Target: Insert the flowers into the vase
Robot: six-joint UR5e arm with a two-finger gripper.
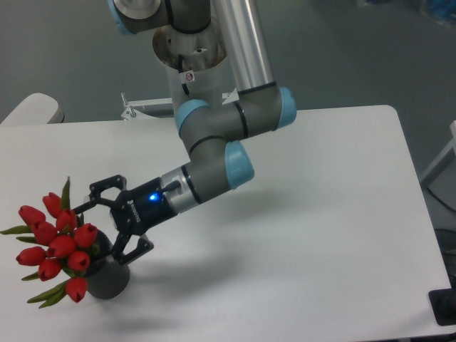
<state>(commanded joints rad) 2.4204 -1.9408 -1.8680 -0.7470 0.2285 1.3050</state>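
Note:
The flowers, a bunch of red tulip buds with green leaves, stand with their stems in the dark grey vase at the table's front left and lean out to the left. My gripper is open, its two fingers spread wide just right of the bunch and above the vase's rim. The fingers hold nothing. The vase's hole is mostly hidden by the buds and the lower finger.
The white table runs on below the vase to the bottom of the picture and ends at a right edge by the grey floor. A white chair back shows at the far left. A metal bracket sits at the table's back edge.

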